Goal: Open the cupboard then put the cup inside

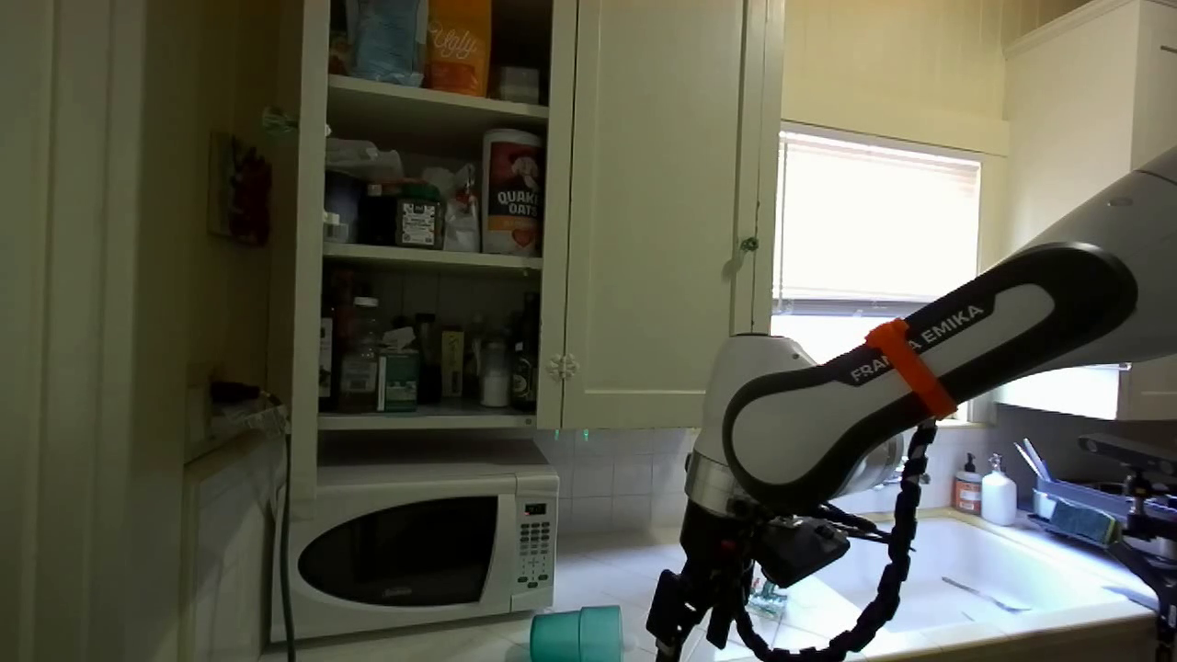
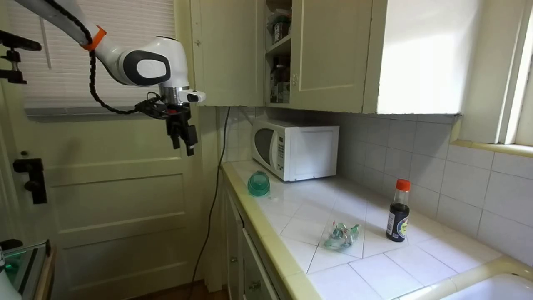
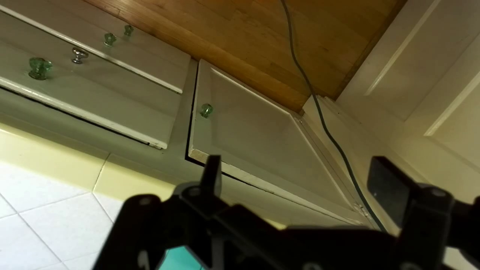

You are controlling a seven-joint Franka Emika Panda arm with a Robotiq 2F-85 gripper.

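Note:
The cupboard's flat cream door (image 1: pixel 657 202) stands closed on the wall in both exterior views, with a small green knob (image 1: pixel 749 244) near its right edge. A translucent teal cup (image 2: pixel 259 183) lies on its side on the counter in front of the microwave. Only a teal patch of the cup (image 3: pixel 180 258) shows at the bottom of the wrist view, partly behind the gripper. My gripper (image 2: pixel 183 146) hangs in the air, pointing down, higher than the cup and apart from it. Its black fingers (image 3: pixel 392 187) are spread wide, and nothing is between them.
A white microwave (image 1: pixel 414 542) sits below an open compartment crammed with bottles and boxes (image 1: pixel 428 216). On the tiled counter stand a red-capped bottle (image 2: pixel 398 216) and a crumpled clear bag (image 2: pixel 342 236). A cord (image 3: pixel 318 105) runs to the floor beside the lower cabinets, and a sink (image 1: pixel 965 570) adjoins the counter.

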